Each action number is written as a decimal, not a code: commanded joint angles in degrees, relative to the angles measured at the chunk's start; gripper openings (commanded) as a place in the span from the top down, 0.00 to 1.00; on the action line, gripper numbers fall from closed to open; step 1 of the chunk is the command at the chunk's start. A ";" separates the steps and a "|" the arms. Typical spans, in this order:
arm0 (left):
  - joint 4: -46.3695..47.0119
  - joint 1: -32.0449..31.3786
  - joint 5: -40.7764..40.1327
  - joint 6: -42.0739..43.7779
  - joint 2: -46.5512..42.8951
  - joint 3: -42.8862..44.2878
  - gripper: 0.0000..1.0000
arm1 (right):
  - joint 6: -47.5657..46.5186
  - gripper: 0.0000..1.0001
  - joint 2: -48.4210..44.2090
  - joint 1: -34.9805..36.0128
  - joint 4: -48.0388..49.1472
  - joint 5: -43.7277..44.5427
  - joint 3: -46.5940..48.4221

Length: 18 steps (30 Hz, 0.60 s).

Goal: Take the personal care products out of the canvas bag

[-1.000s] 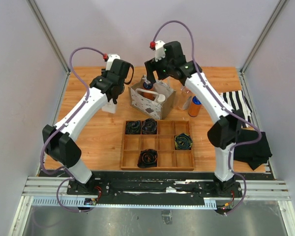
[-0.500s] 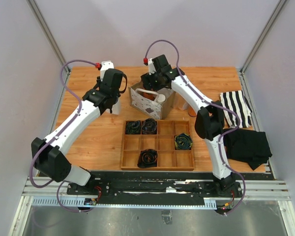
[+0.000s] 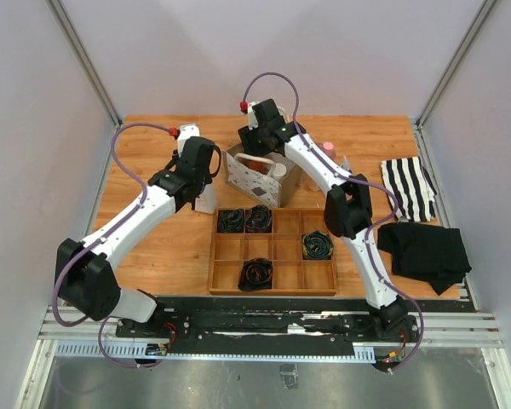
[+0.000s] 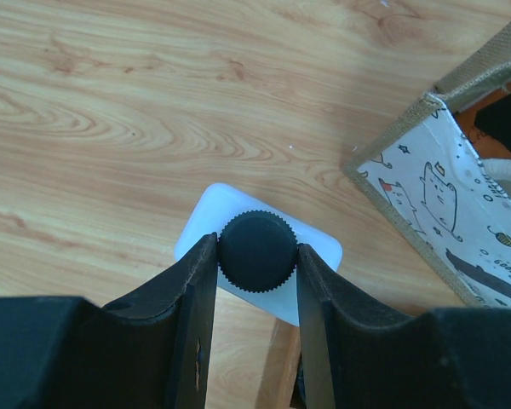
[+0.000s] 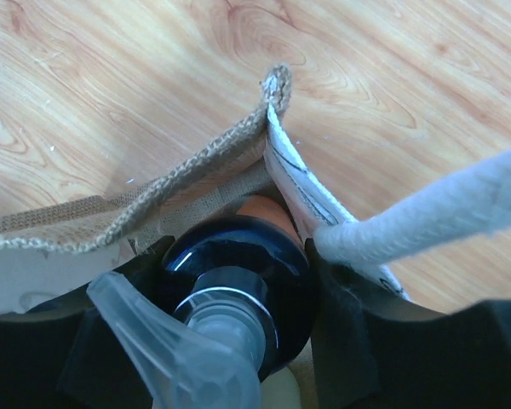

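Note:
The canvas bag [image 3: 260, 181] stands at the table's middle back. My left gripper [image 3: 203, 181] is just left of it, shut on the dark cap [image 4: 257, 253] of a white squarish bottle [image 4: 317, 256] that is upright at the table surface. My right gripper [image 3: 257, 158] reaches down into the bag's open top. In the right wrist view its jaws [image 5: 238, 273] press both sides of a dark blue cap with a clear pump head, on an orange bottle [image 5: 264, 209] inside the bag [image 5: 153, 209]. A bottle with a pink top [image 3: 329, 150] stands right of the bag, partly behind my right arm.
A wooden divided tray [image 3: 272, 273] holding coiled dark cables lies in front of the bag. A striped cloth [image 3: 409, 186] and a black cloth [image 3: 426, 249] lie at the right. A white rope handle [image 5: 443, 204] crosses beside my right gripper.
My right gripper has gone down into the bag and closed on the blue-capped bottle. My left gripper has carried the white bottle lower and a little nearer, left of the bag.

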 commanded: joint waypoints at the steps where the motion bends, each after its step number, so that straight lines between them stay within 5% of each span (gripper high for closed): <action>1: 9.21 0.24 -0.67 -1.29 -1.53 0.48 0.81 | 0.00 0.88 -0.68 1.50 -1.13 2.29 1.00; 3: 9.06 0.24 -0.62 -1.19 -1.78 0.33 0.71 | -0.13 0.99 -3.80 1.44 0.09 2.78 -1.25; 6: 8.66 0.24 -0.74 -0.96 -2.46 0.43 0.47 | -0.55 0.99 -9.60 1.56 1.94 3.51 -3.35; 11: 6.03 0.24 -1.45 1.36 -2.30 4.18 0.20 | -2.36 0.99 -19.84 1.14 1.78 6.06 -3.39; 18: 7.01 0.23 2.58 2.36 -2.16 7.90 0.12 | -4.27 0.97 -31.99 -3.99 -0.90 10.21 -3.75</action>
